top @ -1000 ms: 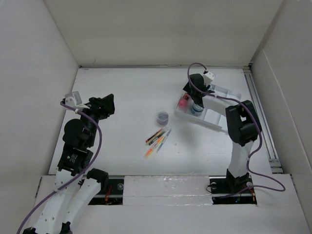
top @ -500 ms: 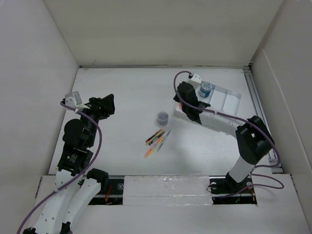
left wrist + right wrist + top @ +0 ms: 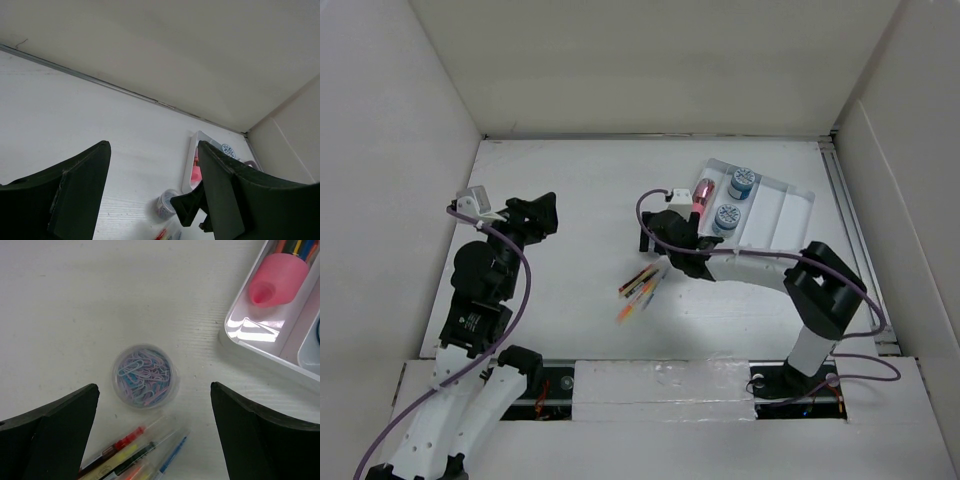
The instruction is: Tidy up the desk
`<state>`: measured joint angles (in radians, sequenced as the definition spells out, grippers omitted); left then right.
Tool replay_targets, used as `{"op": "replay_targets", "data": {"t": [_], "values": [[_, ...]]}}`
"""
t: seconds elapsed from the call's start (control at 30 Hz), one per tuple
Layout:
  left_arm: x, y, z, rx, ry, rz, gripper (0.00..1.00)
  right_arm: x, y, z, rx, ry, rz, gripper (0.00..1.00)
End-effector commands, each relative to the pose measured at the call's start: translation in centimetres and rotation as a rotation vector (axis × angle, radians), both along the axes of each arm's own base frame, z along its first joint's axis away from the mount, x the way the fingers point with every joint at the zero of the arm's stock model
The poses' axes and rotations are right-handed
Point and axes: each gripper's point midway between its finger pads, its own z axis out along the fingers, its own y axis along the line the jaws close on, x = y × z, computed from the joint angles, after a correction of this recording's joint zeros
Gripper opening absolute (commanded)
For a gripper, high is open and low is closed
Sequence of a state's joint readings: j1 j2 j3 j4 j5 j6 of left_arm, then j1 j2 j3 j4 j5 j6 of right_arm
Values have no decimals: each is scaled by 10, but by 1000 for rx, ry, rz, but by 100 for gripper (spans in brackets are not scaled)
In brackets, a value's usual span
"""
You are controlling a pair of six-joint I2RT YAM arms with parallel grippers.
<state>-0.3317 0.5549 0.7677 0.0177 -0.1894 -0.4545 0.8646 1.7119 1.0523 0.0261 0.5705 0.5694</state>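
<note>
The white desk (image 3: 570, 190) carries a clear tub of coloured paper clips (image 3: 145, 376) and a bundle of pens (image 3: 640, 285) just in front of it. My right gripper (image 3: 154, 390) is open and empty, hovering right above the tub with a finger on each side. In the top view the right gripper (image 3: 662, 236) hides the tub. My left gripper (image 3: 535, 215) is open and empty, held above the left of the desk. The left wrist view shows the tub (image 3: 165, 204) between its fingers (image 3: 80, 190), far off.
A white compartment tray (image 3: 775, 215) stands at the back right, holding two blue-lidded tubs (image 3: 742, 182) and a pink piece (image 3: 277, 280) at its left end. White walls enclose the desk on three sides. A rail (image 3: 855, 240) runs along the right edge.
My right arm has swung left from over the tray to above the paper clip tub. The left arm has not moved.
</note>
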Motion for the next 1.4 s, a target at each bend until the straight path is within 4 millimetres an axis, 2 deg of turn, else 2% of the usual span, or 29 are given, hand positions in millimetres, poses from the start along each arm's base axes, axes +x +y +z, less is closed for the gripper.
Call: {"op": "replay_targets", "data": {"t": [0.0,0.07,0.23,0.43,0.57,0.63,0.67,0.7,0.77,0.8,0.87,0.9,0.93,0.97,1.0,1.13,1.17,1.27,1.37], "values": [[-2,-1,21,-12,-63,-10,66,8,9,-7,-24,16,3,98],[-3,-1,23,-13,-71,-10,66,13,10,-19,-79,39,-5,97],[-2,-2,21,-12,-65,-14,66,24,24,-20,-66,34,28,94],[-3,-3,20,-12,-67,-21,66,32,19,-23,-81,13,-26,72],[-2,-3,21,-13,-68,-22,66,41,21,6,-30,-58,-59,53],[-2,-5,20,-10,-61,-28,66,42,20,23,7,-93,-62,51],[-5,-4,24,-16,-80,-33,66,53,-9,67,106,-171,-139,50],[-5,-4,24,-16,-80,-33,66,53,-9,68,107,-172,-140,50],[-3,-3,21,-13,-67,-22,66,58,-34,90,165,-209,-199,50],[-2,-3,20,-14,-63,-23,66,62,-65,105,216,-244,-267,51],[-6,-4,24,-16,-80,-33,66,69,-103,114,265,-278,-357,51],[-6,-4,24,-17,-84,-33,66,68,-125,114,303,-276,-410,51],[-6,-3,24,-18,-83,-28,66,76,-163,112,319,-274,-500,51],[-3,-3,22,-15,-73,-25,66,78,-179,110,342,-267,-526,51],[-3,-5,21,-14,-68,-32,66,80,-214,104,367,-272,-601,51],[-6,-5,24,-19,-83,-38,66,83,-275,84,405,-260,-741,52],[-5,-5,24,-19,-81,-38,66,87,-299,81,410,-260,-785,52],[-3,-8,21,-14,-67,-50,66,102,-325,71,431,-243,-827,53],[-5,-6,24,-20,-81,-44,66,122,-326,63,414,-189,-818,54]]}}
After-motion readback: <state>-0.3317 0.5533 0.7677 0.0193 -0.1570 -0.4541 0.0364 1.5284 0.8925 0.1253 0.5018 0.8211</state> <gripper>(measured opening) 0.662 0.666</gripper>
